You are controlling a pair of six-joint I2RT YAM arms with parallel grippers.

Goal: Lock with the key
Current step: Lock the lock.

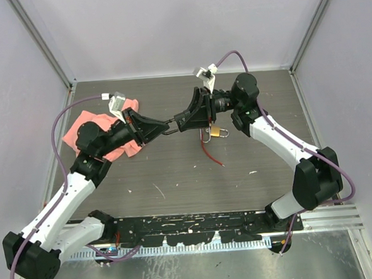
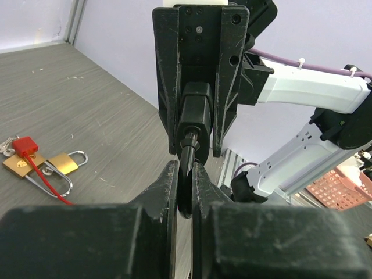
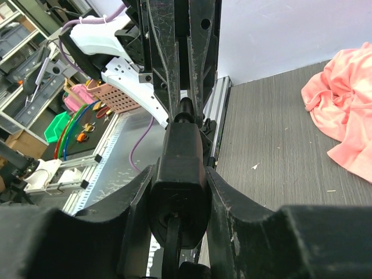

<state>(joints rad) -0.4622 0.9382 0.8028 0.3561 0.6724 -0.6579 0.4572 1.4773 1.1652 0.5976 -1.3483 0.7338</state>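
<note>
A black padlock (image 1: 180,121) is held in the air between both grippers. My right gripper (image 1: 190,118) is shut on its body (image 3: 179,174), and shows in its wrist view (image 3: 180,174). A dark flat piece, seemingly a key (image 3: 173,244), sticks out of the keyhole end towards the right wrist camera. My left gripper (image 1: 158,126) is shut on the black shackle (image 2: 186,195) from the opposite side, its fingers (image 2: 168,186) pressed on it; it shows in its wrist view (image 2: 185,170). The lock body also shows there (image 2: 195,110).
Two brass padlocks (image 2: 63,163) (image 1: 216,132) with keys, a red tag (image 2: 24,145) and a red cord lie on the table under the right gripper. A pink cloth (image 1: 109,128) lies at the left. Walls enclose the table.
</note>
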